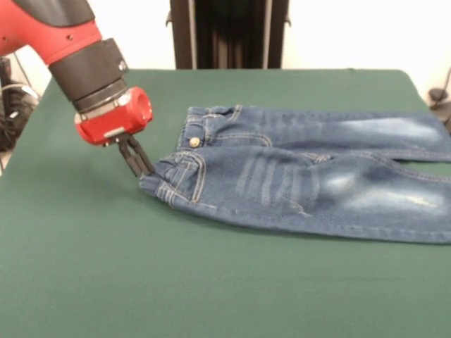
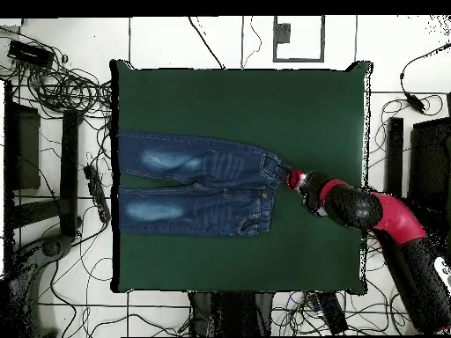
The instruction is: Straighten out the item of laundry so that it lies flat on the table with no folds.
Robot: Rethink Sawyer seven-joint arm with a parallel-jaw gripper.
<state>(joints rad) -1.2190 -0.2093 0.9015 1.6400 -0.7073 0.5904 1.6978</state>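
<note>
The small blue denim jeans (image 1: 296, 179) lie on the dark green table (image 1: 211, 282), with the waistband to the left and the legs running off to the right in the front view. The metal button (image 1: 194, 141) shows at the waist. My gripper (image 1: 144, 169) reaches down from the left, and its thin black fingers are closed together on the near corner of the waistband, which is pulled out slightly towards it. In the overhead view the gripper (image 2: 286, 173) is at the right end of the jeans (image 2: 194, 183), on the table (image 2: 229, 97).
A black frame (image 1: 227, 32) stands behind the table's far edge. In the overhead view the leg ends reach the table's left edge (image 2: 115, 185). Cables and black stands (image 2: 70, 167) lie on the floor around the table.
</note>
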